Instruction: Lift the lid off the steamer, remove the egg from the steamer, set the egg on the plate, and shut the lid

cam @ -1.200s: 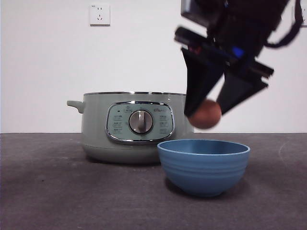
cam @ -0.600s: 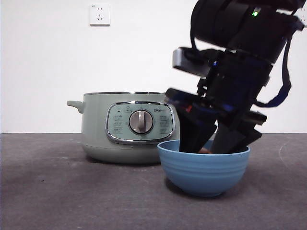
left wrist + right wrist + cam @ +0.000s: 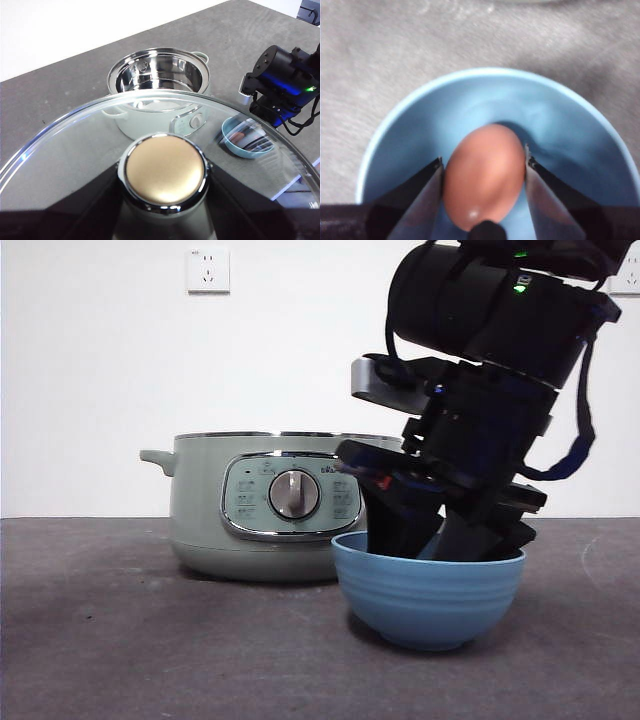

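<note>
Over 1 second the right gripper (image 3: 432, 540) came down from above the plate (image 3: 428, 590) and sank inside it, carrying the egg (image 3: 484, 175) below the rim; the plate shifted slightly right.

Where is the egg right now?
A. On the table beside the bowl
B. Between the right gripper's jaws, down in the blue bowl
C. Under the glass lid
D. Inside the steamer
B: the right gripper holds the egg between its jaws inside the plate.

Steamer (image 3: 270, 508), plate (image 3: 428, 598) on table (image 3: 120, 640)
</note>
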### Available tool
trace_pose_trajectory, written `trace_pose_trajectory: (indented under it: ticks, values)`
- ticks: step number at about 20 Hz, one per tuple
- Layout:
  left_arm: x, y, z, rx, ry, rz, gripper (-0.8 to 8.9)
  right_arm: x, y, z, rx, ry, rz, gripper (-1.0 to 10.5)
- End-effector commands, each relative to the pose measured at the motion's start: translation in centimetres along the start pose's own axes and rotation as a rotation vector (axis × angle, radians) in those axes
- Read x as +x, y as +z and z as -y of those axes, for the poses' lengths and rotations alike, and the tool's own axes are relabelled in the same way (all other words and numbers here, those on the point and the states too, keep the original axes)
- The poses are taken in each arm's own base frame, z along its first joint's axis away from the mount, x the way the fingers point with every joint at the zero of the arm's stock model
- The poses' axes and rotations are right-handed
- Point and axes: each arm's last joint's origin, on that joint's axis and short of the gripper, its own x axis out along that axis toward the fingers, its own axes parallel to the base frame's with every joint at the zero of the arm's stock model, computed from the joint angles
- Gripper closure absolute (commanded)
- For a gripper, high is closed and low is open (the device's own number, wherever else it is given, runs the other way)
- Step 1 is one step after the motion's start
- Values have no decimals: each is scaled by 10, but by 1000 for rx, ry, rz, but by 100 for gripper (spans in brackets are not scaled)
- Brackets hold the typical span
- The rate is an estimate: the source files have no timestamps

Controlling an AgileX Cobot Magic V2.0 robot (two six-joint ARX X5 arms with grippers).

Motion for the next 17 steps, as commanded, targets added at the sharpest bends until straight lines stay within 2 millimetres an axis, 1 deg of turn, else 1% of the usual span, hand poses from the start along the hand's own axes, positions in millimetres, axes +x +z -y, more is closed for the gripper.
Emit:
trace_pose_trajectory:
  ticks: [1,2,4,5,8,13,15,17]
  values:
    - [-5,4,0,6,2,62,820,8,-6,0,4,-3,-41,935]
    - [-5,4,0,6,2,62,820,7,-6,0,3,-1,-36,890]
    - [-5,4,0,6,2,62,820,5,-5,-1,2,0,-28,681]
    - [-5,4,0,6,2,62,820,3,-5,-1,0,2,-20,599]
    - [-5,4,0,6,2,62,820,-7,-2,-3,-4,7,17,590]
    - [-5,4,0,6,2,64,820,-36,4,-6,-11,22,120,590]
    - [-5,5,0,4,2,70,820,-53,6,-7,-14,30,180,590]
    - [-5,7,0,5,4,83,820,-77,6,-9,-19,42,258,591]
